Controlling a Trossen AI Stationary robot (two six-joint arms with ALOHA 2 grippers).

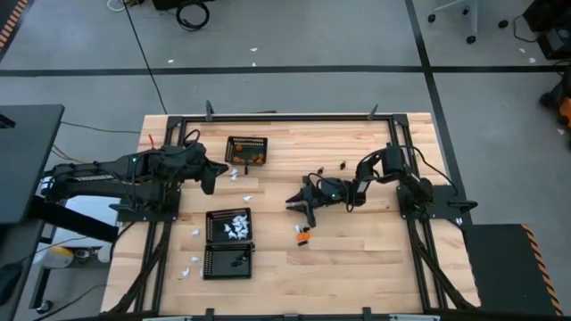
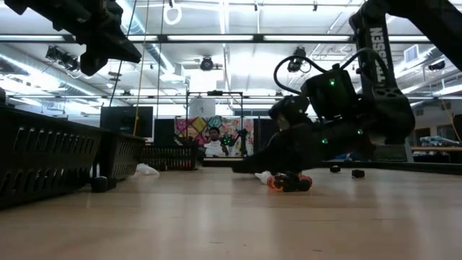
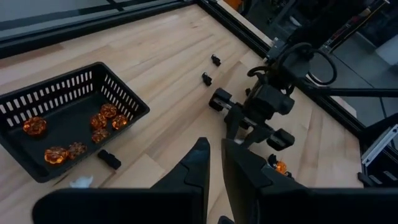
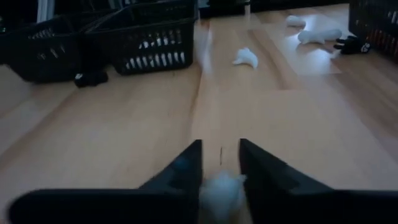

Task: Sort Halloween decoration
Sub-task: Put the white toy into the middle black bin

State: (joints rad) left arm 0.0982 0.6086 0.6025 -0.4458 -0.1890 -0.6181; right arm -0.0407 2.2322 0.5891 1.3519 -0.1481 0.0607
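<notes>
Across the tabletop (image 1: 357,259) in the high view, three black baskets show: one at the back holding orange pieces (image 1: 258,158), one nearer the front with white pieces (image 1: 235,226), and a third beside it with a black piece. The right claw (image 1: 300,207) is low over the middle of the tabletop; an orange piece (image 1: 303,234) lies just in front of it. The left claw (image 1: 209,178) hangs near the back basket (image 1: 246,150). Loose white pieces lie scattered near the baskets, and small black ones (image 1: 343,164) sit at the back right.

From the low view, the right claw (image 2: 254,165) is down at the wood, with orange and dark pieces (image 2: 289,182) beside it.

Looking through the left wrist view, the left claw (image 3: 215,163) has its fingers nearly together with nothing between them. The orange pieces (image 3: 99,121) rest inside the basket (image 3: 127,99).

Seen in the right wrist view, the right claw (image 4: 220,163) is closing on a white piece (image 4: 221,190).
</notes>
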